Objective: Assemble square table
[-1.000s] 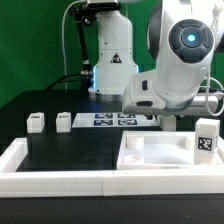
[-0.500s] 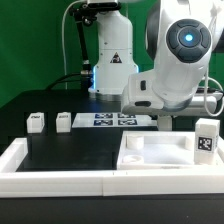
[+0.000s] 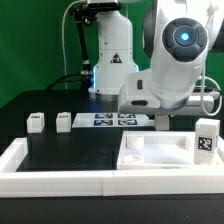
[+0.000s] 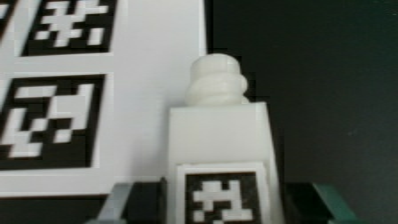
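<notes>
**Inventory, from the exterior view's left to its right**

1. Far-left leg (image 3: 35, 122): a small white tagged block, sitting loose on the black tabletop (image 3: 75, 148).
2. Second leg (image 3: 64, 121): sitting near the first, not touching it.
3. Marker board (image 3: 118, 119): lying flat towards the back. The wrist view is showing it (image 4: 146, 120) just beside the held leg.
4. Square slab (image 3: 155, 152): lying at the front, hollow side up, with one leg seen fitted.
5. Arm (image 3: 175, 70): leaning low behind the slab and partly hiding the gripper from the exterior view.
6. Gripper (image 4: 221, 205): in the wrist view its dark fingers (image 4: 139, 203) are pressing both sides of the held leg (image 4: 221, 140), clamping it. The leg's knobbed tip is pointing away from the wrist. Whether the leg is resting on the tabletop cannot be told.
7. Right leg (image 3: 206, 138): standing upright just inside the slab's right edge.

**Step in hand (judged):** the arm is taking up another leg. The next move calls for lifting it clear, carrying it to a slab corner, and lining up the knobbed tip before turning it in.

**Labels:** the tags are showing only black-and-white patterns. No brand or readable writing is visible.
</notes>
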